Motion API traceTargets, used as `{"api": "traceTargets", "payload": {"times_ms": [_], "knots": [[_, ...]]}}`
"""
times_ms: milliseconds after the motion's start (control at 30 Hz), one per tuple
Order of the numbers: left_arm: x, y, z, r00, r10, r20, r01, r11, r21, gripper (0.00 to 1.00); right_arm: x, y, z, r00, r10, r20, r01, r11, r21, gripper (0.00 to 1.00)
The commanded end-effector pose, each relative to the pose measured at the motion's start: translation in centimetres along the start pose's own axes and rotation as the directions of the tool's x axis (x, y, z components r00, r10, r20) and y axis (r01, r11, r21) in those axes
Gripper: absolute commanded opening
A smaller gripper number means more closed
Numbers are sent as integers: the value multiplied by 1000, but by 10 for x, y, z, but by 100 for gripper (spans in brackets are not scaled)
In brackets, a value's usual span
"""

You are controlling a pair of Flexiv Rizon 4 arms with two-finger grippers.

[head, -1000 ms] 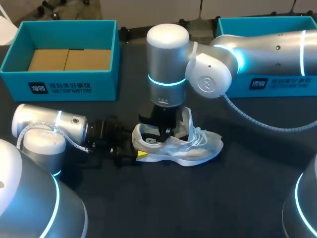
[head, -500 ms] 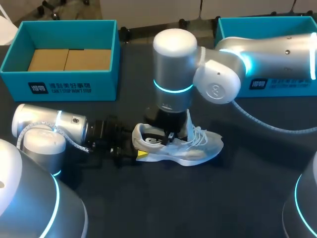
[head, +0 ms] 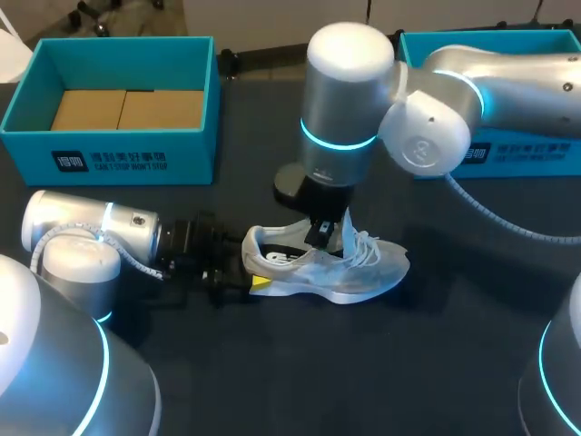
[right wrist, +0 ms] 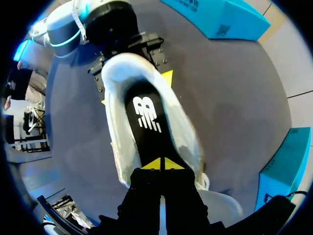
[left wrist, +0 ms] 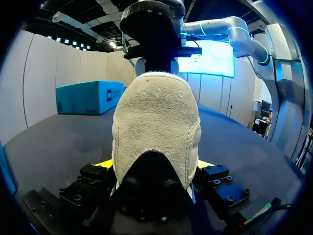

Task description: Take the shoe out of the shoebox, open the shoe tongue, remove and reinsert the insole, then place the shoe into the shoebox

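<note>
A white shoe [head: 359, 272] lies on its sole on the dark table, toe to the right. My left gripper [head: 251, 274] lies low at its heel [left wrist: 156, 122], one yellow-tipped finger on each side, gripping it. Directly above the shoe's opening stands my right gripper [head: 322, 238], shut and empty above the black insole [right wrist: 146, 115]. The insole [head: 292, 238] lies flat inside the shoe. In the right wrist view the two yellow tips [right wrist: 161, 164] meet above the insole. The tongue and laces [head: 356, 238] stand up beside the right gripper.
An open teal shoebox [head: 109, 156] with brown cardboard inside stands at the back left. A second teal box [head: 508, 156] sits at the back right, under my right arm. Dark table surface lies in front of the shoe.
My right gripper has closed fully, then risen and shifted to the right, leaving the insole in the shoe. The left gripper and the shoe have stayed in place.
</note>
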State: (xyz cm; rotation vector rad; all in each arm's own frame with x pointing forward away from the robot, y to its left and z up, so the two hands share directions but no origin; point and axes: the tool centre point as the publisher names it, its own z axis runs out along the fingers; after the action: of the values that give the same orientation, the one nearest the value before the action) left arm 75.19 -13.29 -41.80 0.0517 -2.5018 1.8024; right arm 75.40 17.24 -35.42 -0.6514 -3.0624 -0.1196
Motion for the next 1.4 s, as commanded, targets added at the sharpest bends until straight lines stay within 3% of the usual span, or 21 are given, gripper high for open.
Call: {"api": "traceTargets", "payload": {"times_ms": [33, 167, 200, 233, 267, 567, 767, 800, 833, 900, 933, 1400], "knots": [[1, 1, 0, 1000, -1, 2, 1, 1000, -2, 0, 0, -1, -11, 1000, -5, 13, 5, 1000, -6, 0], [1, 1, 0, 1000, -1, 2, 1, 1000, -2, 0, 3, 4, -5, 1000, -28, -1, 28, 999, -19, 0], [1, 1, 0, 1000, -1, 2, 1, 1000, -2, 0, 5, 6, -2, 999, -35, -7, 35, 999, -18, 10], [1, 1, 0, 1000, -1, 2, 1, 1000, -2, 0, 7, 7, 2, 999, -44, -12, 44, 999, -18, 33], [1, 1, 0, 1000, -1, 2, 1, 1000, -2, 0, 9, 10, 6, 999, -48, -14, 48, 999, -19, 37], [1, 1, 0, 1000, -1, 2, 1, 1000, -2, 0, 15, 17, 33, 997, -63, -33, 63, 998, -18, 36], [1, 1, 0, 1000, -1, 2, 1, 1000, -2, 0, 15, 22, 41, 996, -73, -45, 72, 997, -23, 44], [1, 1, 0, 1000, -1, 2, 1, 1000, -2, 0, 15, 22, 42, 996, -75, -44, 74, 997, -22, 50], [1, 1, 0, 1000, -1, 2, 1, 1000, -2, 0, 15, 23, 43, 996, -76, -43, 75, 997, -22, 78], [1, 1, 0, 1000, -1, 2, 1, 1000, -2, 0, 15, 23, 45, 996, -78, -39, 77, 997, -22, 97], [1, 1, 0, 1000, -1, 2, 1, 1000, -2, 0, 15, 23, 45, 996, -79, -38, 78, 997, -22, 100], [1, 1, 0, 1000, -1, 2, 1, 1000, -2, 0, 18, 32, 74, 994, -99, -55, 98, 995, -20, 100]]}}
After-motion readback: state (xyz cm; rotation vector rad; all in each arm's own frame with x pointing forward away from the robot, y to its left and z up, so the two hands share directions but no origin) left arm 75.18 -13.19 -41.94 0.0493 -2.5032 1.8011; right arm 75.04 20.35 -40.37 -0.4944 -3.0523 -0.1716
